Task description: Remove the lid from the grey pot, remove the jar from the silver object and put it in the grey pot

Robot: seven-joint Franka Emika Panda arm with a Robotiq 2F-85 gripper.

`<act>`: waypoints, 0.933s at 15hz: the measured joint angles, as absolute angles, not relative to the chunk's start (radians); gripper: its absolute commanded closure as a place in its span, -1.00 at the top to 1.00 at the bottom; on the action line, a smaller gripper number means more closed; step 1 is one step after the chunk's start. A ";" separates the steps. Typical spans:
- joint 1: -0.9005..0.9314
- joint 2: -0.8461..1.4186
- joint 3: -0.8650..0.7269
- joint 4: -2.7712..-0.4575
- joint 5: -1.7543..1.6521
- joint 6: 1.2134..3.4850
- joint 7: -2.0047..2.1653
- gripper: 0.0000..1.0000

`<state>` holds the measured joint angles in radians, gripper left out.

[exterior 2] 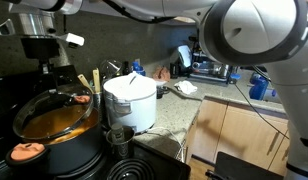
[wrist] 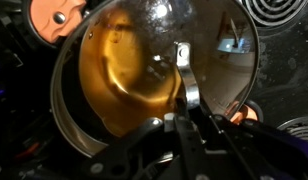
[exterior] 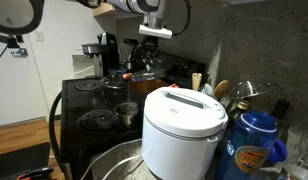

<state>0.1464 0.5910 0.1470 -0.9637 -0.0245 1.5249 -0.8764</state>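
The gripper (wrist: 186, 122) is closed on the metal strap handle of the lid (wrist: 124, 70). The lid's glass is tilted over the grey pot (exterior: 144, 85) at the back of the black stove (exterior: 89, 100), and the pot's orange-brown inside shows through it in the wrist view. The silver object (exterior: 126, 112) stands upright on the stove, apart from the pot; what it holds cannot be told. Beside the stove the white rice cooker (exterior: 184, 125) stands on the surface (exterior 2: 179, 118) with a blue jug (exterior: 256, 140) just past it, and the pot's two side handles have orange grips.
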 measured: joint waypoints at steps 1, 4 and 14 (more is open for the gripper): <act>0.147 0.591 0.145 -0.953 -0.027 1.518 -0.876 -0.90; 0.147 0.591 0.144 -0.918 -0.027 1.494 -0.876 -0.90; 0.151 0.610 0.212 -0.816 0.034 1.384 -0.954 -0.90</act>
<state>0.1506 0.6101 0.2119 -0.8155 0.0335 1.3837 -0.9542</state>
